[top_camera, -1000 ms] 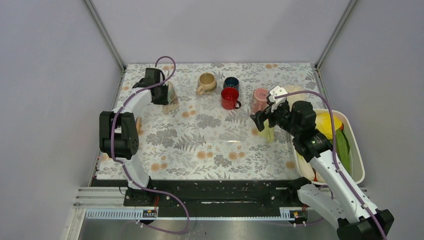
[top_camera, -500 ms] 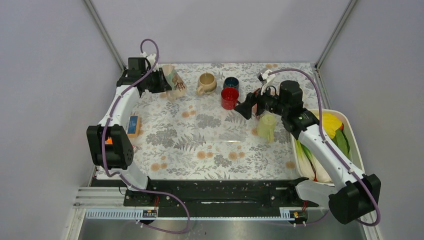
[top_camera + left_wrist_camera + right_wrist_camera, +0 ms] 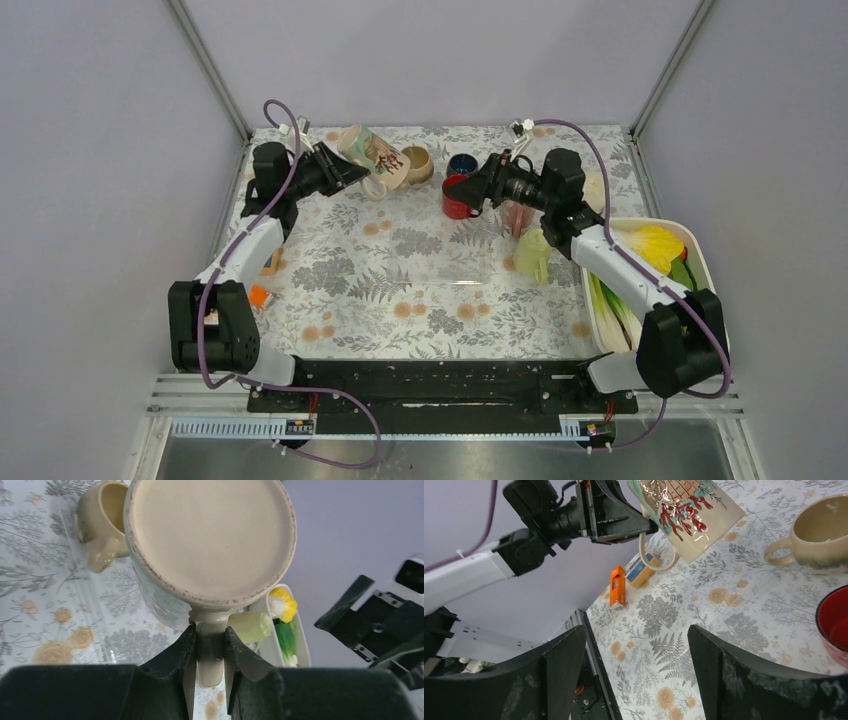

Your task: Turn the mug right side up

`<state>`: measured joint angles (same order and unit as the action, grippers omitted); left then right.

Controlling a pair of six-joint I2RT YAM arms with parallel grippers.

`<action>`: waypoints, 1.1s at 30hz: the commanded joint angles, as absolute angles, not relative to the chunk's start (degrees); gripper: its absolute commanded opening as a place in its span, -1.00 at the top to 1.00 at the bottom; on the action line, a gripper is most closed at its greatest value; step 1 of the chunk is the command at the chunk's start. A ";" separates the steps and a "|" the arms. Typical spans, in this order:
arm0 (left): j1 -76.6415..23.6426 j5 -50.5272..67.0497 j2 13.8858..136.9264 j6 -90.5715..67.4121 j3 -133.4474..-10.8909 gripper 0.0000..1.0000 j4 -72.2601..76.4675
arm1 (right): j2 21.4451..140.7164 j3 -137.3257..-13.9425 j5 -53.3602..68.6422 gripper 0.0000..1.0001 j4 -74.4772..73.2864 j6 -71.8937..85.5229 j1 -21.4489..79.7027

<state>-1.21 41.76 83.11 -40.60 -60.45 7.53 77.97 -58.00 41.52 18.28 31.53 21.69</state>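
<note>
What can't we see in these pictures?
Left wrist view: the painted cream ceramic mug shows its base, handle and part of its side; its inside faces away.
Right wrist view: that mug is cut off by the top edge.
Top view: the pink mug is mostly hidden behind the right arm.

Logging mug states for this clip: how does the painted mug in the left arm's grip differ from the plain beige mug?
The painted mug hangs tilted in the air, its handle clamped in the left end effector; the beige mug stands upright on the table. The painted mug carries red and teal decoration; the beige mug is plain. Both have one handle.
</note>
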 commanded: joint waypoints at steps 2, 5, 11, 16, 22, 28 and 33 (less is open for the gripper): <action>-2.08 45.54 79.72 -55.32 -56.69 1.00 37.36 | 83.20 -56.37 43.55 -0.62 34.35 45.23 21.76; -2.52 45.47 80.93 -62.55 -52.81 1.00 47.13 | 85.95 -55.34 43.47 -0.59 39.97 50.39 22.59; -3.65 42.71 81.81 -71.92 -46.20 1.00 64.92 | 90.33 -52.51 40.22 -0.56 49.69 57.20 24.38; -6.38 39.16 81.42 -74.13 -41.74 1.00 72.07 | 94.43 -51.12 37.53 -0.54 59.83 63.24 26.06; -9.82 37.10 82.34 -77.08 -39.58 1.00 79.77 | 98.75 -51.83 35.95 -0.52 66.85 66.80 28.86; -11.06 36.32 84.51 -78.27 -38.85 1.00 83.57 | 103.19 -52.64 35.61 -0.46 73.58 71.38 29.78; -11.84 36.95 86.40 -78.19 -39.22 1.00 84.01 | 105.34 -53.30 35.25 -0.41 78.32 75.05 30.05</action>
<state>-11.27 39.88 86.48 -77.52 -37.82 71.26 104.29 -51.09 36.67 69.32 71.11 29.32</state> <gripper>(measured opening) 0.246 0.719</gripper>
